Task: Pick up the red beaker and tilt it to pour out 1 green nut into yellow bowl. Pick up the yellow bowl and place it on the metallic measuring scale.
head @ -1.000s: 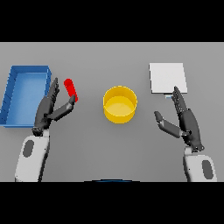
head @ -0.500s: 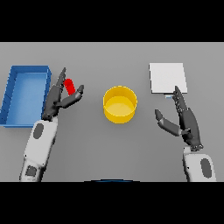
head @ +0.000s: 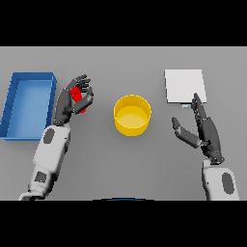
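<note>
Red beaker (head: 77,98) sits in the head view, enclosed by the curled fingers of the left hand (head: 72,100), between the blue tray (head: 28,104) and the yellow bowl (head: 132,115), on the grey tabletop (head: 120,164). To pour well, the hand should carry it over the bowl's middle first, then tip slowly so only one nut drops. Right hand (head: 202,129) waits with fingers straight, just below the white scale (head: 185,85). Compared with a second ago, the left hand has closed around the beaker and shifted slightly toward the bowl.
</note>
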